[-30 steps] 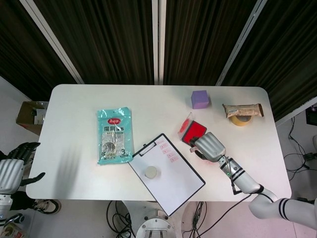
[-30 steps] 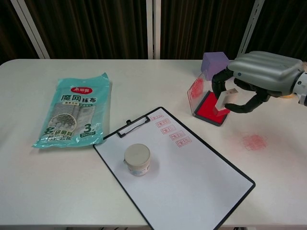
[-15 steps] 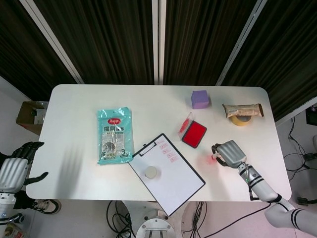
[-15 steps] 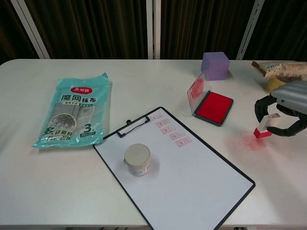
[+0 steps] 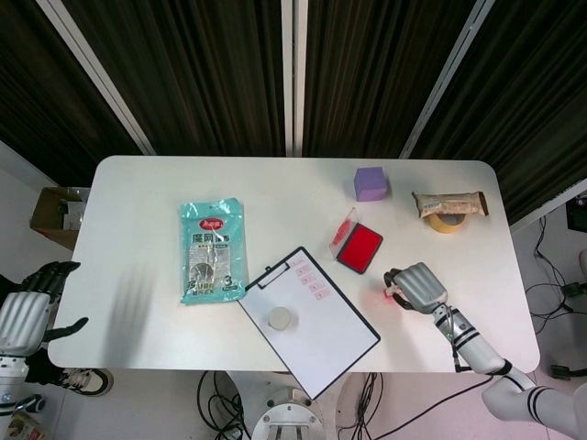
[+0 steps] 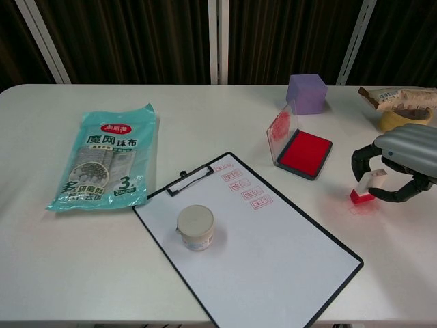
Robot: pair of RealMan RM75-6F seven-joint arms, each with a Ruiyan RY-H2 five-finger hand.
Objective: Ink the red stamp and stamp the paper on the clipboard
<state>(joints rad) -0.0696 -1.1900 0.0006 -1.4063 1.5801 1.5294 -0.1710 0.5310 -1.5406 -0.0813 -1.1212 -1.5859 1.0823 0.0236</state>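
So the right hand [image 6: 399, 162] has pulled off the ink pad [image 6: 304, 153] over the last second. A second ago it was hovering right over the red cushion with the red stamp [image 6: 364, 187]; now it's down at about 4 o'clock from the pad, on bare table, with the stamp's red base touching or nearly touching the tabletop next to a faint red smudge. Fingers are curled around the stamp's white upper part, so it's holding it, not letting go as far as I can tell.

Compared with half a second ago it has crept back a bit toward the clipboard [image 6: 194, 179], which lies at roughly 9 o'clock from the hand. The paper [image 6: 273, 246] already carries a row of red marks near the clip, and there's a small round jar [image 6: 195, 227] sitting on it.

My read: inking is done, and the stamp just needs carrying over to a free patch of paper. The table smudge suggests ink may be getting wasted, though.

Left hand [image 5: 26, 307] is way off at the table's 8 o'clock edge, fingers spread, holding nothing.
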